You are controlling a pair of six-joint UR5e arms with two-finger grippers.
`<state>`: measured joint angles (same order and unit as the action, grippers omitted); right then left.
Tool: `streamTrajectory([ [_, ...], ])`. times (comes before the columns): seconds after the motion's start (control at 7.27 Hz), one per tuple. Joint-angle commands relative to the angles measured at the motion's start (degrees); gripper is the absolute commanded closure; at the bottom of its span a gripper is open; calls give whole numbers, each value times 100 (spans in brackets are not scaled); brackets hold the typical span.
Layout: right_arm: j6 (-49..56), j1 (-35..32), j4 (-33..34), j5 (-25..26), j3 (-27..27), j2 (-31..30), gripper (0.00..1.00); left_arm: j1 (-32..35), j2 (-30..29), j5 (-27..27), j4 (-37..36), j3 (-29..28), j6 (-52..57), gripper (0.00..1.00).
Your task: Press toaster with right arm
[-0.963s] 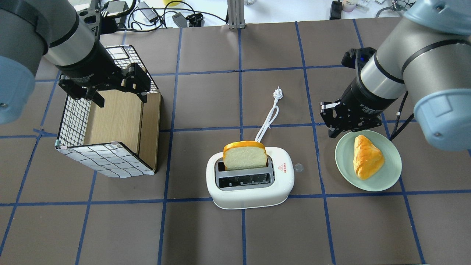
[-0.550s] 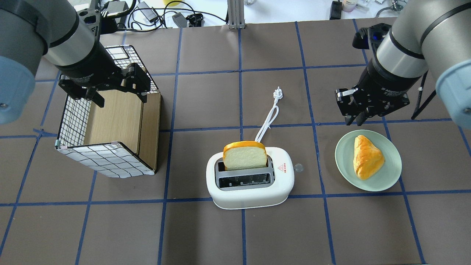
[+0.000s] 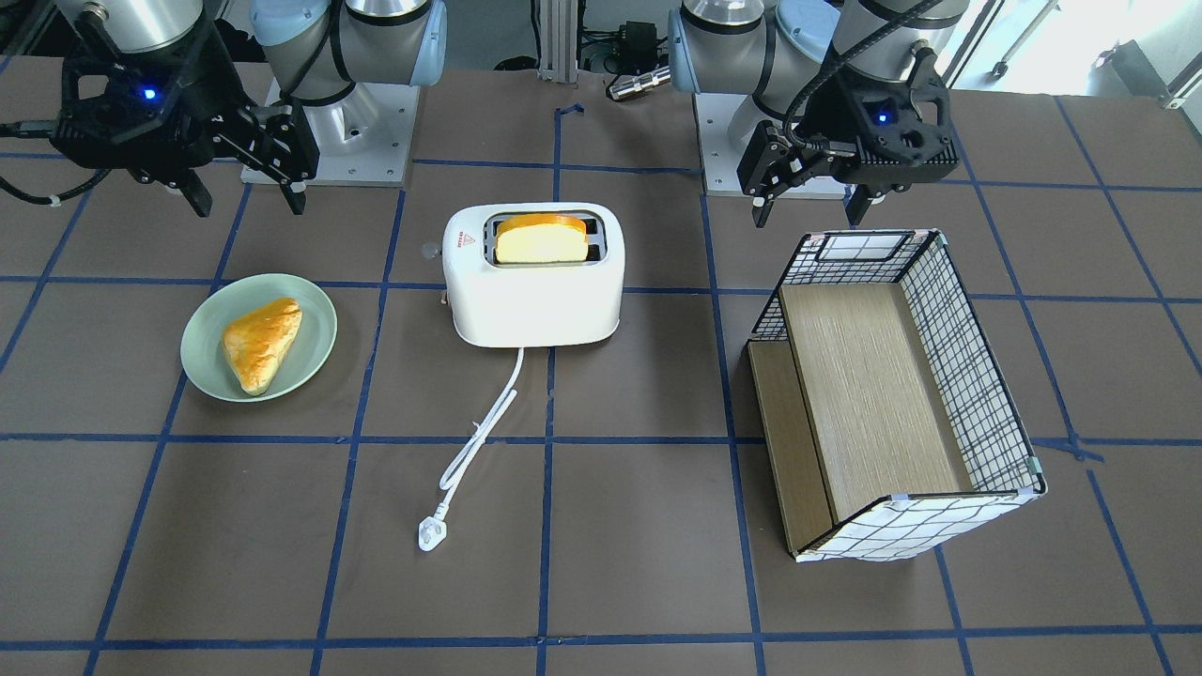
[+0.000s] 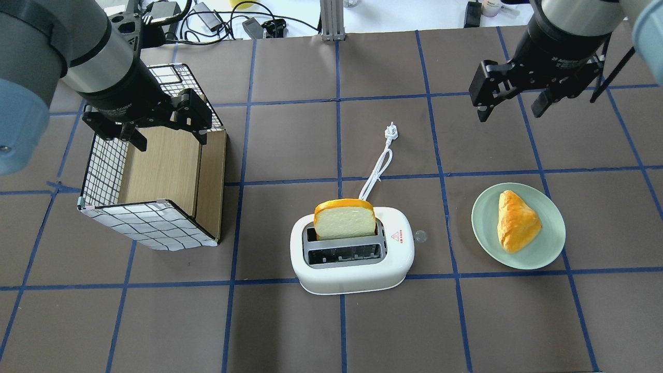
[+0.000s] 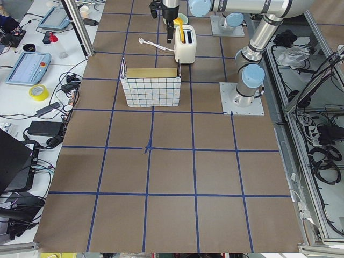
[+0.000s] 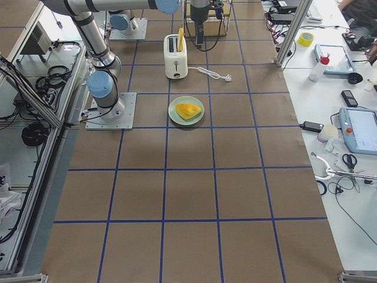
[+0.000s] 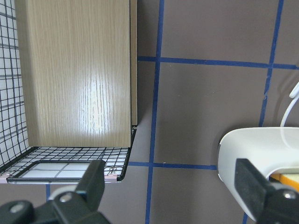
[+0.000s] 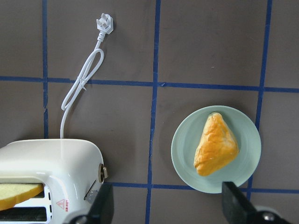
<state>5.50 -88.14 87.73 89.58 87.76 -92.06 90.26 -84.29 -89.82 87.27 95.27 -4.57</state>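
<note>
The white toaster [image 4: 357, 272] stands at the table's middle front, with a slice of bread [image 4: 344, 221] upright in its far slot. Its grey lever knob [image 4: 420, 237] sticks out on the right side. Its white cord [image 4: 379, 168] runs away to the plug [image 4: 392, 130]. The toaster also shows in the front-facing view [image 3: 535, 296] and the right wrist view [image 8: 51, 163]. My right gripper [image 4: 512, 109] is open and empty, high over the table, far behind and to the right of the toaster. My left gripper [image 4: 170, 139] is open and empty above the basket.
A green plate [image 4: 549, 246] with a golden pastry [image 4: 515, 221] lies right of the toaster, below my right gripper in the overhead view. A wire-mesh basket [image 4: 150, 228] with a wooden floor stands at the left. Cables and gear lie beyond the far table edge.
My right gripper has moved away from the plate's far edge, toward the far right of the table, and opened. The left arm, toaster and bread have not moved.
</note>
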Motion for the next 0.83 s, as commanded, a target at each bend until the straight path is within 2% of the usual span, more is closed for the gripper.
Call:
streamTrajectory([
  [0.0,170,-28,488,24,-180,276,2,0,0,0,0,0,0,0],
  [0.41,583,-63,413,524,-232,320,0,0,0,0,0,0,0,0],
  [0.55,723,-63,421,551,-259,399,0,0,0,0,0,0,0,0],
  [0.69,1046,-63,412,612,-503,530,0,0,0,0,0,0,0,0],
])
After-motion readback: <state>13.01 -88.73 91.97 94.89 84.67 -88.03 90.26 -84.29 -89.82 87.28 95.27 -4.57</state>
